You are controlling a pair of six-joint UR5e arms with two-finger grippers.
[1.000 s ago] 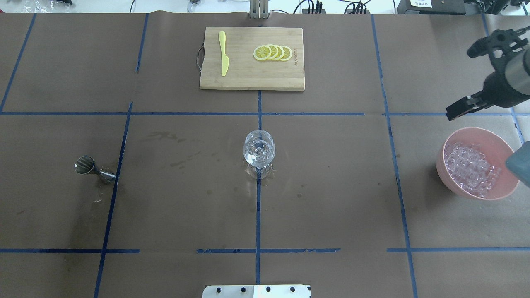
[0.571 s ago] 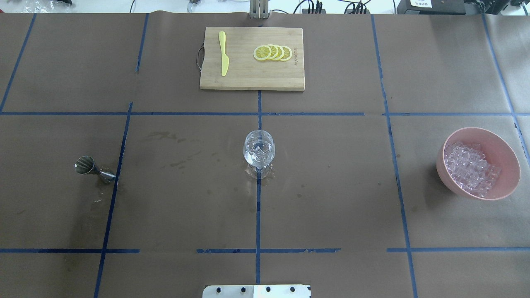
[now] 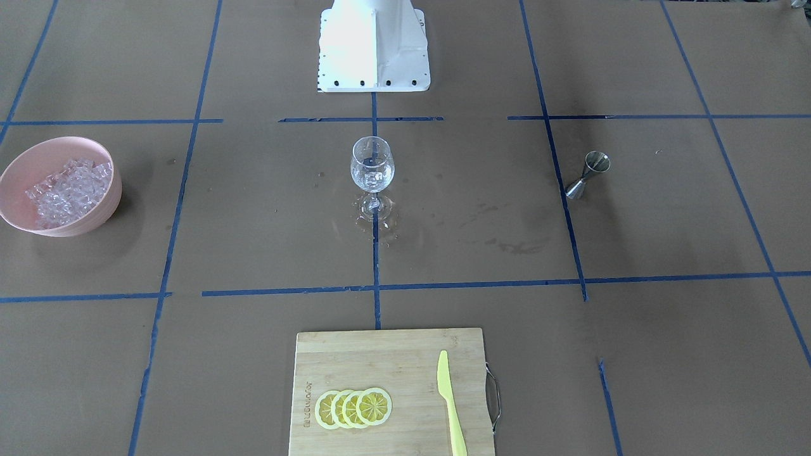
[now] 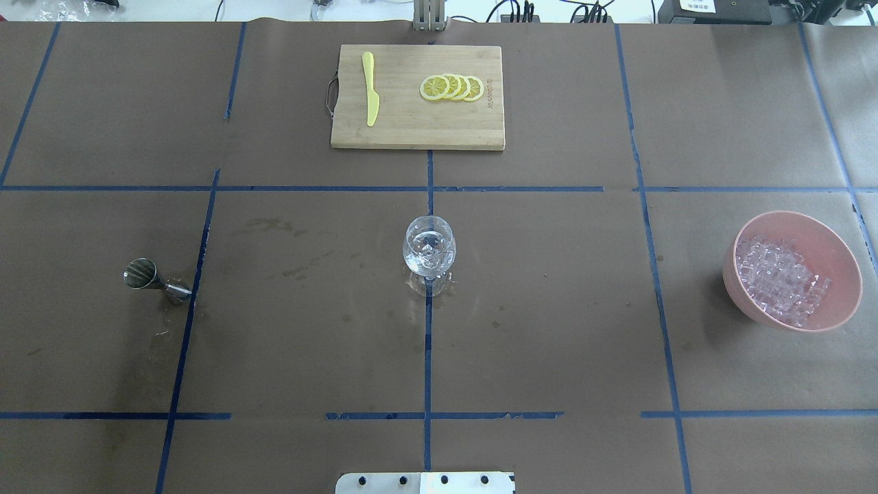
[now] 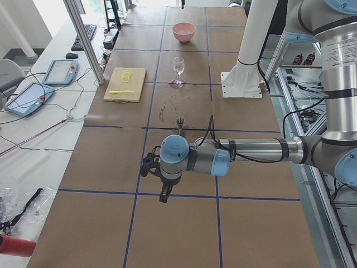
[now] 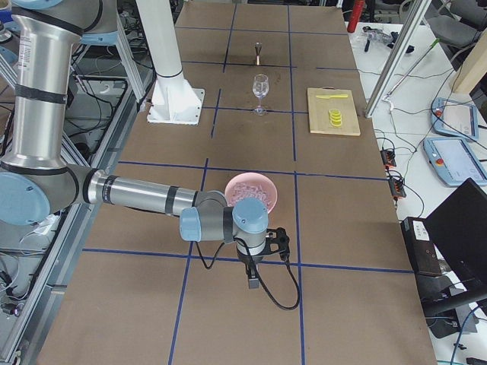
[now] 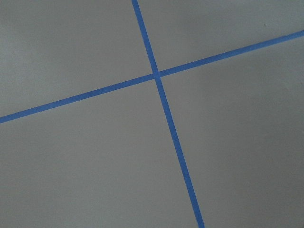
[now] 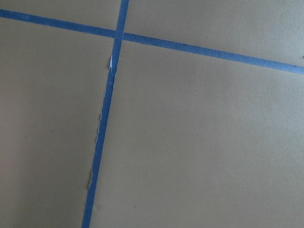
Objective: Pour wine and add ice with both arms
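A stemmed wine glass (image 4: 429, 248) stands upright at the table's centre, also in the front-facing view (image 3: 372, 166). It holds clear glassy lumps of ice; the wine cannot be told apart from them. More ice (image 4: 778, 278) fills a pink bowl (image 4: 838, 248) at the right. A steel jigger (image 4: 154, 280) stands at the left. The left gripper (image 5: 163, 195) shows only in the exterior left view, pointing down over bare paper far from the glass. Only the exterior right view shows the right gripper (image 6: 252, 281), just in front of the bowl (image 6: 237, 185). I cannot tell whether either is open or shut.
A wooden cutting board (image 4: 417, 130) at the far centre carries lemon slices (image 4: 451, 87) and a yellow knife (image 4: 370, 88). The white robot base (image 3: 374, 44) stands at the near edge. Damp stains surround the glass's foot. Both wrist views show only brown paper and crossing blue tape.
The right arm, which hung over the bowl at the overhead view's right edge a second ago, has withdrawn out of that view. The objects have not moved.
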